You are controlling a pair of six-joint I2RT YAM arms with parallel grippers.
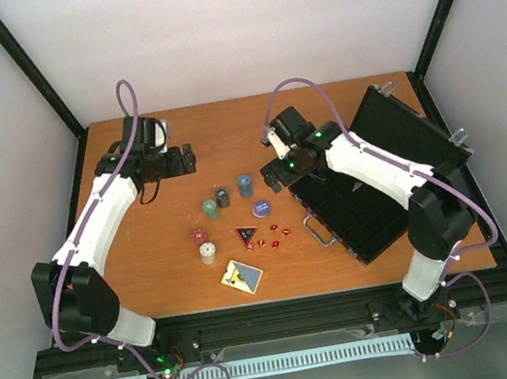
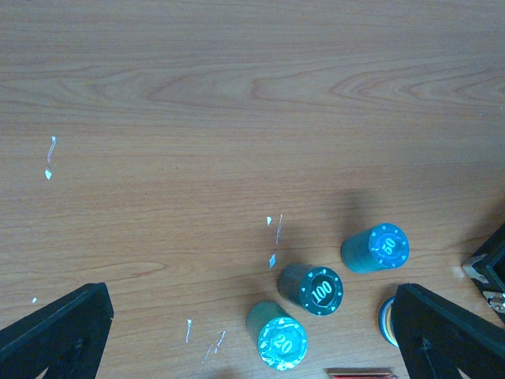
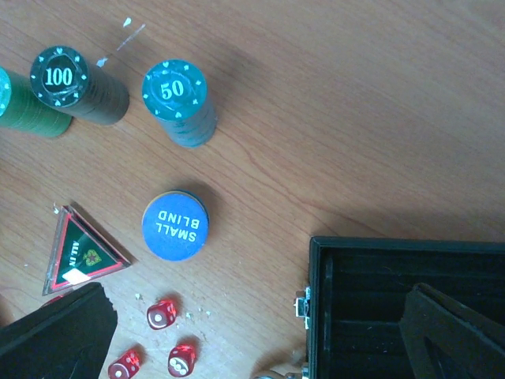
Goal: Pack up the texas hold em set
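The black briefcase (image 1: 373, 198) lies open at the right, its lid (image 1: 404, 124) leaning back. Green (image 1: 210, 207), black (image 1: 223, 196) and teal (image 1: 245, 185) chip stacks stand mid-table, with a white stack (image 1: 208, 251) nearer. The blue-purple disc (image 1: 262, 209), marked SMALL BLIND (image 3: 175, 226), lies beside several red dice (image 1: 276, 234). The card deck (image 1: 241, 276) lies near the front. My left gripper (image 1: 187, 159) is open and empty, above and behind the stacks (image 2: 316, 290). My right gripper (image 1: 275, 174) is open and empty over the case's left edge (image 3: 316, 268).
A triangular ALL IN marker (image 1: 246, 237) lies between the disc and the deck; it also shows in the right wrist view (image 3: 79, 251). A red chip stack sits left of it. Black frame posts and white walls enclose the table.
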